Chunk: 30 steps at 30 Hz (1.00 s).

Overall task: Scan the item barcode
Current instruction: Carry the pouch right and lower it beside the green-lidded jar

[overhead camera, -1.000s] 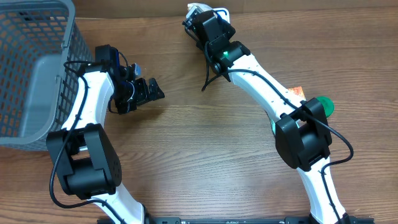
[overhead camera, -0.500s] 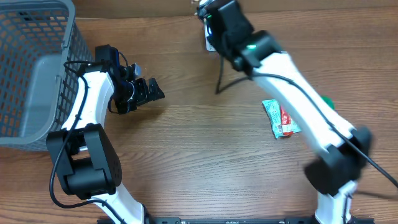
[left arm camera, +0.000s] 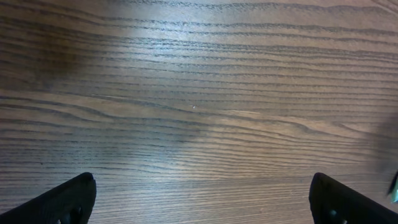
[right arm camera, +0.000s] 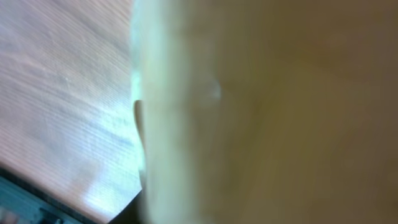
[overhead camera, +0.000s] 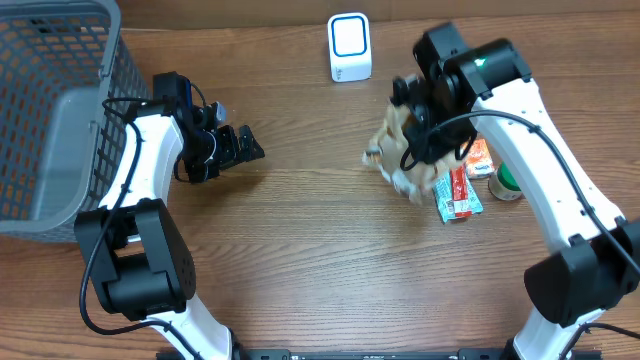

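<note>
Overhead: left pincer (overhead camera: 243, 144) gapes empty; grip unclear for right pincer (overhead camera: 412, 138) at blurred tan packet (overhead camera: 394, 165).

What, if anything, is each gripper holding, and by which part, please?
Left gripper: open, empty. A blurred tan packet is at the right gripper; whether and where it is gripped cannot be told.

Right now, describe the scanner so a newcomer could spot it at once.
Look along the far edge of the wooden table, to the right of the grey basket. The scanner is the small white box standing there alone, with a blue-outlined square face. Unlike the colourful packets lying nearer and to its right, it is plain white and blocky.
</note>
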Motion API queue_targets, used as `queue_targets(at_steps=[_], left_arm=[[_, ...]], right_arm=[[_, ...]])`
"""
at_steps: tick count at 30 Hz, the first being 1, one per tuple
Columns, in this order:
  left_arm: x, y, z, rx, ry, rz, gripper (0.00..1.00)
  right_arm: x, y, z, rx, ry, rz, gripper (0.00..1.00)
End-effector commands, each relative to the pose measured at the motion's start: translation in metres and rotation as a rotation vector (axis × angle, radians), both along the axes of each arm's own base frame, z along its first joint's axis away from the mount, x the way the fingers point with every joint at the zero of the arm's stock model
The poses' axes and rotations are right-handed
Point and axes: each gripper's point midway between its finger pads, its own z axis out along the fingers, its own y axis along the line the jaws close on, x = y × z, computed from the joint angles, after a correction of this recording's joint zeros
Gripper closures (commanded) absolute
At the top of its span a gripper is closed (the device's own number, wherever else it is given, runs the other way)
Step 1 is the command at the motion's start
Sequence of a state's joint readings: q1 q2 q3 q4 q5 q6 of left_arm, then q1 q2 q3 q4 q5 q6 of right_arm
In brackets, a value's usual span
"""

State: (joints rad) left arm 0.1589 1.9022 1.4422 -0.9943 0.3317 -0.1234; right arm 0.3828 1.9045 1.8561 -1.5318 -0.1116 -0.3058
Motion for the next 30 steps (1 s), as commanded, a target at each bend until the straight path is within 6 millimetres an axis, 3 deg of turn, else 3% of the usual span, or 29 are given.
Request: queue_targets(at_steps=[1, 3, 4, 11, 15, 21, 24, 30], left_arm=[[0.001, 0.000, 0.009, 0.010, -0.033, -0.020, 0.00], [0.001, 0.000, 0.009, 0.010, -0.033, -0.020, 0.00], [0.001, 0.000, 0.009, 0.010, -0.033, -0.020, 0.00], [0.001, 0.000, 0.009, 0.010, -0.033, -0.020, 0.00], [0.001, 0.000, 0.009, 0.010, -0.033, -0.020, 0.00], [0.001, 0.000, 0.009, 0.010, -0.033, -0.020, 0.00], [0.001, 0.000, 0.009, 0.010, -0.033, -0.020, 0.00], [0.001, 0.000, 0.009, 0.010, -0.033, -0.020, 0.00]], right_arm=[[-0.008, -0.002, -0.016, 0.025, 0.052, 0.024, 0.32], [-0.001, -0.012, -0.022, -0.005, 0.033, -0.011, 0.06], [0.006, -0.018, -0.022, -0.023, 0.010, -0.050, 0.00], [0.052, -0.060, -0.009, -0.184, -0.186, -0.335, 0.00], [0.062, -0.056, -0.008, -0.150, -0.218, -0.341, 0.00], [0.053, -0.044, -0.004, -0.129, -0.202, -0.354, 0.00], [0.049, -0.035, 0.014, -0.100, -0.252, -0.341, 0.00], [0.036, -0.035, 0.082, -0.019, -0.439, -0.395, 0.00]])
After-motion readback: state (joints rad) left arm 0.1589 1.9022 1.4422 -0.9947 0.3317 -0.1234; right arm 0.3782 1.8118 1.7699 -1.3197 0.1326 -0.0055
